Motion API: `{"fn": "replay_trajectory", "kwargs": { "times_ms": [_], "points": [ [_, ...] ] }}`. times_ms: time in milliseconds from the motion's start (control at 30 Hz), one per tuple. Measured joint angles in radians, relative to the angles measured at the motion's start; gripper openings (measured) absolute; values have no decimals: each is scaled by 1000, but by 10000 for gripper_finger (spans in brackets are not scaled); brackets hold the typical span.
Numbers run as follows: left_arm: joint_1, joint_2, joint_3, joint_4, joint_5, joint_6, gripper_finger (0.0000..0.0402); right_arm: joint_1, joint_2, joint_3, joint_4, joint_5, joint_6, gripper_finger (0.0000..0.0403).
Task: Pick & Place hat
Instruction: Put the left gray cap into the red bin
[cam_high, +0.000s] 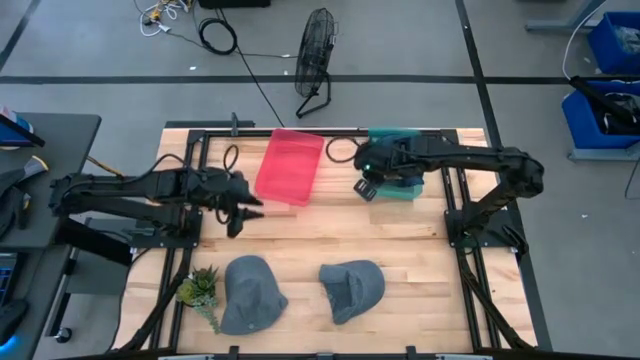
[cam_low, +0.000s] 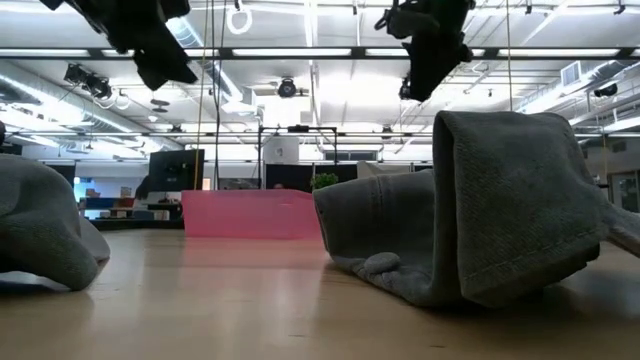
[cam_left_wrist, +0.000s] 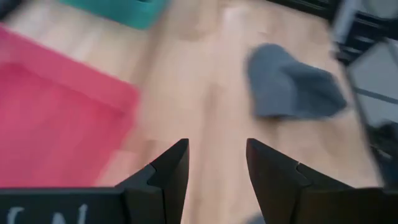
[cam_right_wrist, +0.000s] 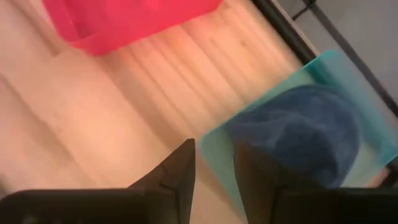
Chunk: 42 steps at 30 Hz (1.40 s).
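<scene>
**Two gray hats on the table, one blue hat in the teal bin**

The landmark here is the pink bin (cam_high: 290, 166), which sits at the far side of the wooden table (cam_high: 400, 245).

The left gripper (cam_high: 243, 214) hangs in the air just beside the pink bin, at its near left corner. Its two dark fingers (cam_left_wrist: 171, 171) are a little apart, with bare wood showing between them. It holds nothing.

The right gripper (cam_high: 366, 188) hangs on the other side of the pink bin, over the edge of the teal bin (cam_high: 400, 165) that stands next to it. Its fingers (cam_right_wrist: 180, 168) are also a little apart and hold nothing. A blue hat (cam_right_wrist: 305, 134) lies inside the teal bin.

Two gray hats lie on the table, well away from the pink bin, at the near side. The left gray hat (cam_high: 250, 292) lies next to a small green plant (cam_high: 200, 290). The right gray hat (cam_high: 352, 290) lies near it, and the two hats do not touch. No gripper touches either one.

Beyond the table, behind the pink bin, a black fan (cam_high: 316, 60) stands on the floor.
</scene>
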Motion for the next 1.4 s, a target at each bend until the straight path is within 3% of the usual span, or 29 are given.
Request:
{"fn": "replay_trajectory", "kwargs": {
  "times_ms": [333, 600, 733, 867, 1100, 1400],
  "points": [
    [-268, 47, 2, 39, 12, -113, 165, 101, 1, 0, 22, 1, 18, 112],
    [-434, 305, 2, 50, 10, -375, 165, 117, 1, 0, 43, 2, 18, 112],
    [-477, 426, 1, -28, 7, -515, 165, 117, 1, 0, 51, 3, 18, 112],
    [-515, 494, 0, -31, 22, -543, 165, 117, 1, 0, 50, 2, 18, 112],
    [-553, 504, 0, 69, 45, -607, 165, 117, 1, 0, 50, 3, 15, 112],
    [-579, 512, 1, 71, 45, -590, 165, 117, 1, 0, 65, 5, 14, 112]
  ]
}}
